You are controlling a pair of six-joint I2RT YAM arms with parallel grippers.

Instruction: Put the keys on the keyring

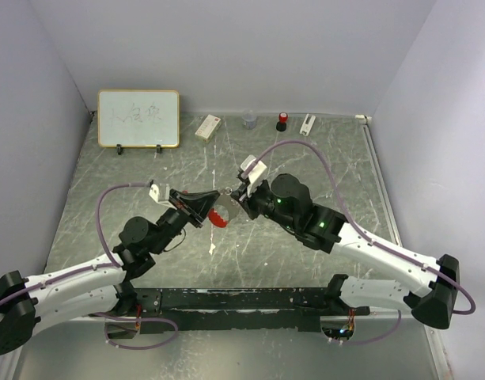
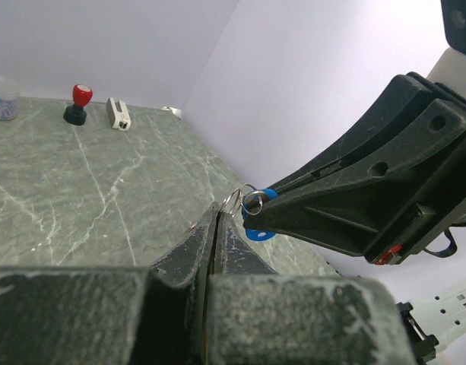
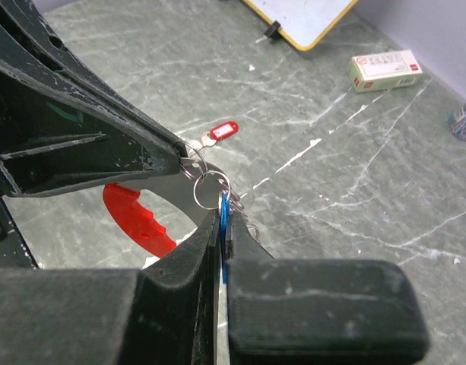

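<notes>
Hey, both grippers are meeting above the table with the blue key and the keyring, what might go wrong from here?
1. The right gripper pinches the blue key with only its fingertips. Pushing it against the ring could twist the key or pop it out.
2. The left gripper holds the keyring by thin wire, with the red fob hanging free, so the ring may swivel away from the key.

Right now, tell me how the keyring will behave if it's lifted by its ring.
The keyring probably dangles and swings: its thin wire loops link loosely and the red fob hangs below the shut left gripper. It is likely light, since a fingertip pinch seems to carry it. The thin wire could twist or slip in that pinch.
</notes>
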